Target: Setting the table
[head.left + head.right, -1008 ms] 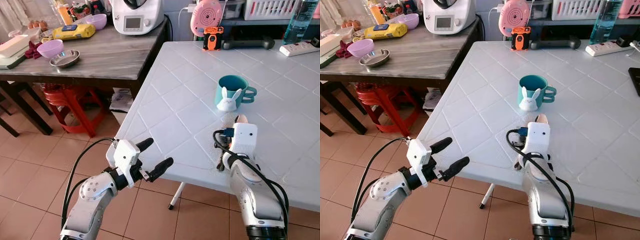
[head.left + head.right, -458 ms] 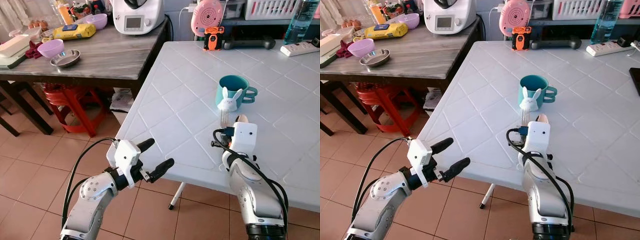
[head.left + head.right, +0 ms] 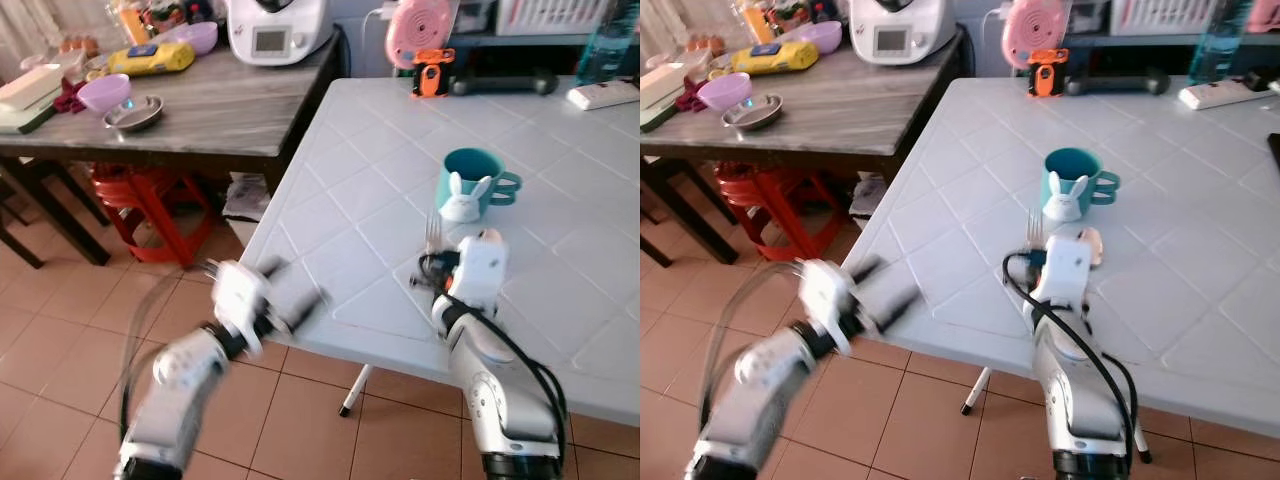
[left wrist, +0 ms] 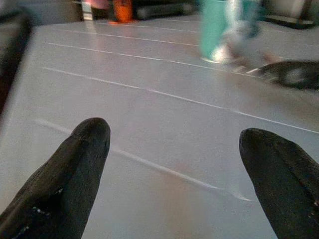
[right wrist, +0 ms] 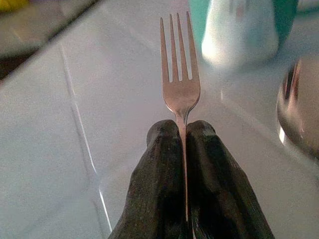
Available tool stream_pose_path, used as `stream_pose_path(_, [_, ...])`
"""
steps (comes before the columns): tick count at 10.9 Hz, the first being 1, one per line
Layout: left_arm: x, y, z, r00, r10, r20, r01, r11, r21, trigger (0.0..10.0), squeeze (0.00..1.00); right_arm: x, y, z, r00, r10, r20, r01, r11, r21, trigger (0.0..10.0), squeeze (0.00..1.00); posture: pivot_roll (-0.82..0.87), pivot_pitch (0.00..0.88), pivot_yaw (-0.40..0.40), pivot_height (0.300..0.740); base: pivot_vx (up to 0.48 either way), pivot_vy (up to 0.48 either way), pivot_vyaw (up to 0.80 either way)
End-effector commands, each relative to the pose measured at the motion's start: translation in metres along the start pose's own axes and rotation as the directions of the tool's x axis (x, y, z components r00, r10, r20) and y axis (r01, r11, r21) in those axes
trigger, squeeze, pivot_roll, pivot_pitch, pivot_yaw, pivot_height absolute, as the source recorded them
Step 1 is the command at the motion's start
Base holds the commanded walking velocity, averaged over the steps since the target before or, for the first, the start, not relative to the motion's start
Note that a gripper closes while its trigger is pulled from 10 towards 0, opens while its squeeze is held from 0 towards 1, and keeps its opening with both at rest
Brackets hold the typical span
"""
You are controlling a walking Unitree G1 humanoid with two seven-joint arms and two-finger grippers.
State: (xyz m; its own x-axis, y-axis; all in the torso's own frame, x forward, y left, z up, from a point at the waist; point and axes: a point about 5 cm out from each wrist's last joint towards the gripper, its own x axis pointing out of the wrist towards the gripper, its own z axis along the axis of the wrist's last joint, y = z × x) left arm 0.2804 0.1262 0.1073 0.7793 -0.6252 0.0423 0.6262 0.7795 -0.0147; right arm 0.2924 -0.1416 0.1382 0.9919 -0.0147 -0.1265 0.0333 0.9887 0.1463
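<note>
At frame centre, the right gripper [image 5: 182,149] is clenched on a fork [image 5: 178,74], tines pointing toward the teal mug [image 3: 478,178]. Lower left, the left gripper [image 4: 172,164] is spread wide.

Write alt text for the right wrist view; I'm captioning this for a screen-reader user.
The right gripper is shut on a fork, its tines pointing away over the white table. Beyond it stands a blurred teal mug with a white bunny figure, and a spoon bowl lies beside the fork.
</note>
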Motion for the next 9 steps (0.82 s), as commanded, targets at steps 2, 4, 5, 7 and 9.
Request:
stream_pose_path(2, [0.002, 0.023, 0.003, 0.974, 0.227, 0.0, -0.226, 0.973, 0.046, 10.0, 0.0, -0.009, 0.006, 0.021, 0.988, 0.04, 0.151, -0.038, 0.999, -0.019, 6.9, 0.0, -0.14, 0.066, 0.144, 0.74, 0.0, 0.0, 0.0])
stream_pose_path(4, [0.007, 0.028, 0.004, 0.956, 0.293, 0.007, -0.294, 0.956, 0.02, 10.0, 0.0, -0.015, 0.001, 0.026, 0.979, 0.055, 0.196, -0.047, 0.998, -0.045, 10.0, 0.0, -0.14, 0.052, 0.141, 0.74, 0.0, 0.0, 0.0])
stream_pose_path(5, [0.009, 0.027, 0.004, 0.957, 0.291, 0.005, -0.291, 0.957, 0.01, 10.0, 0.0, -0.015, 0.0, 0.027, 0.978, 0.053, 0.204, -0.045, 0.998, -0.047, 10.0, 0.0, -0.14, 0.051, 0.141, 0.74, 0.0, 0.0, 0.0])
stream_pose_path(7, [0.014, 0.024, 0.003, 0.958, 0.286, 0.014, -0.287, 0.958, 0.013, 10.0, 0.0, -0.012, -0.004, 0.027, 0.978, 0.032, 0.204, -0.025, 0.999, -0.037, 10.0, 0.0, -0.15, 0.03, 0.145, 0.74, 0.0, 0.127, -0.62])
stream_pose_path(9, [0.019, 0.022, 0.005, 0.962, 0.273, 0.022, -0.274, 0.962, 0.016, 10.0, 0.0, -0.011, -0.003, 0.028, 0.975, 0.036, 0.217, -0.029, 0.999, -0.037, 10.0, 0.0, -0.15, 0.023, 0.145, 0.74, 0.0, 0.354, -0.35])
